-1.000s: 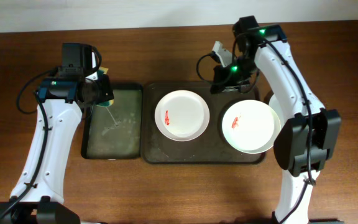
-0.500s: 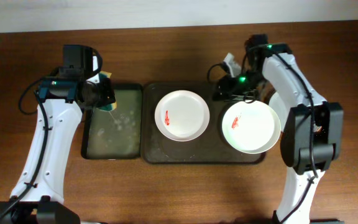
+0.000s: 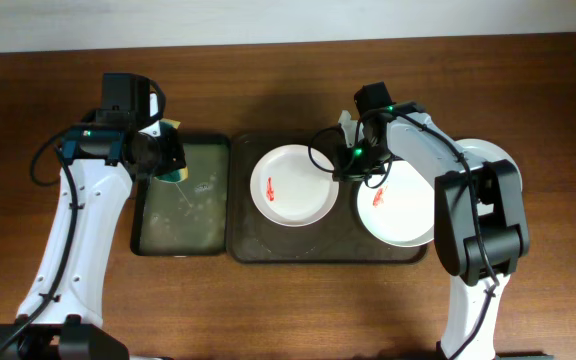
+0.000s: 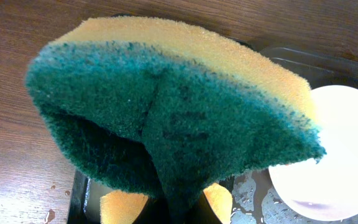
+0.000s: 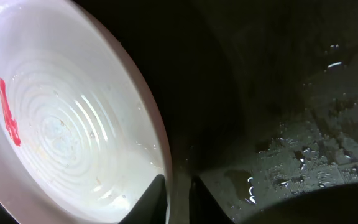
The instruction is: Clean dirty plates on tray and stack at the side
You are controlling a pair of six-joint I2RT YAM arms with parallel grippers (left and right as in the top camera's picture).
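Two dirty plates lie on the dark brown tray [image 3: 328, 247]. The middle plate [image 3: 293, 185] and the right plate [image 3: 405, 207] each have a red smear. A third plate is partly in view. My right gripper [image 3: 352, 162] is at the middle plate's right rim. In the right wrist view the gripper [image 5: 178, 182] has one finger inside the plate [image 5: 61, 124] and one outside, not yet shut on the rim. My left gripper [image 3: 168, 160] is shut on a green and yellow sponge [image 4: 179, 112], held above the black tray. The sponge hides the fingers.
A smaller black tray [image 3: 183, 215] with water in it sits left of the brown tray. The brown tray's floor [image 5: 303, 143] is wet. The middle plate also shows in the left wrist view [image 4: 334, 149]. Bare wooden table surrounds both trays.
My right gripper has moved down onto the middle plate's right rim. The left gripper with the sponge has hardly moved.
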